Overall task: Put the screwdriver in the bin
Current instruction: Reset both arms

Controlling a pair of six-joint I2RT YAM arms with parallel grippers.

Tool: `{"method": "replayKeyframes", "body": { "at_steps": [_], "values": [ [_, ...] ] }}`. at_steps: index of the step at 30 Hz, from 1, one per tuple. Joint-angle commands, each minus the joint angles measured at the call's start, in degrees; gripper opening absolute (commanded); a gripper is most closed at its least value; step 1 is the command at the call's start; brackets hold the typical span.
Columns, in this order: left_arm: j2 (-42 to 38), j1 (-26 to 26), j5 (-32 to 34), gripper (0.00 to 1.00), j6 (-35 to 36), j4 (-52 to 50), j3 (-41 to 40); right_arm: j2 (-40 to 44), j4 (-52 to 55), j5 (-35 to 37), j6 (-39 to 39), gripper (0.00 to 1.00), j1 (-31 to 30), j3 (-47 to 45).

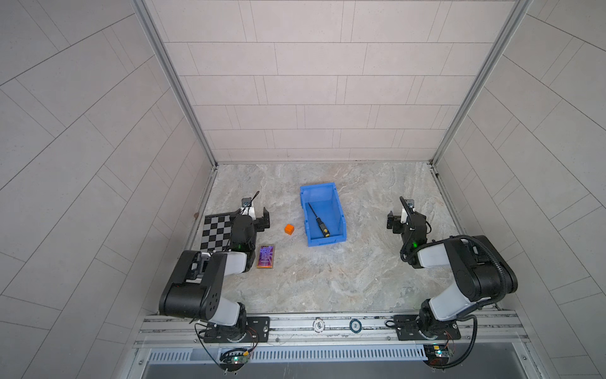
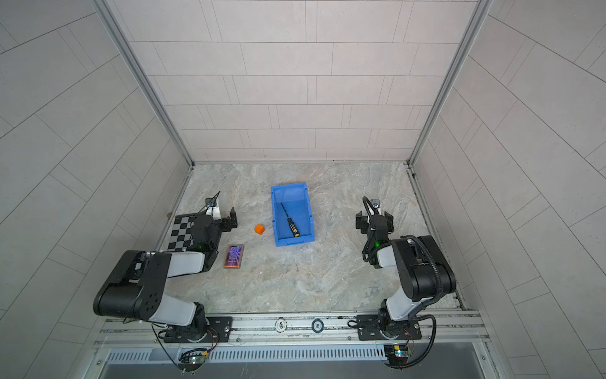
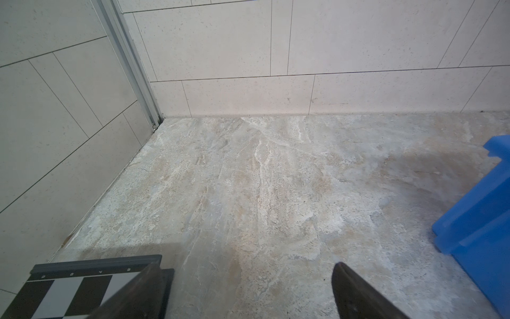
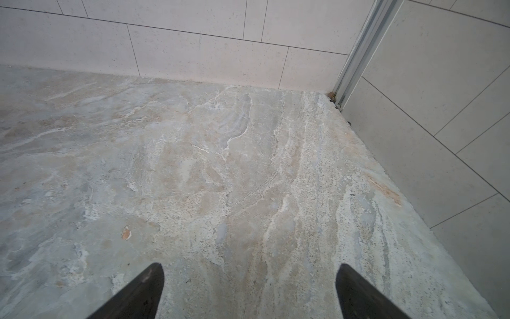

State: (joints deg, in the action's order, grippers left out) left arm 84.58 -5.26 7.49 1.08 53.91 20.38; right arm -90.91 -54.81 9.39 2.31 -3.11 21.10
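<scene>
Top views: screwdriver lies lengthwise in bin, handle toward me; my left gripper, nearer, and right gripper hang spread, empty.

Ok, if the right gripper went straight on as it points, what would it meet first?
Nothing stands in the way: the open right gripper faces only tabletop, then the back wall. Table or wall first depends on a tilt I cannot judge.

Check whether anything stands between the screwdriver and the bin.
Nothing visible does: the screwdriver already lies inside the blue bin. The orange cube sits outside, apart from it.
</scene>
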Motion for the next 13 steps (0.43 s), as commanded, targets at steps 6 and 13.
{"method": "replayKeyframes", "body": {
  "at_steps": [6,13],
  "values": [
    [0.2,0.2,-0.4,1.00,0.4,-0.2,1.0,0.0,0.4,-0.4,-1.2,0.99,-0.3,0.5],
    [-0.1,0.4,-0.6,0.99,0.4,0.1,0.7,0.0,0.4,-0.4,-1.1,0.99,-0.3,0.5]
  ]
}}
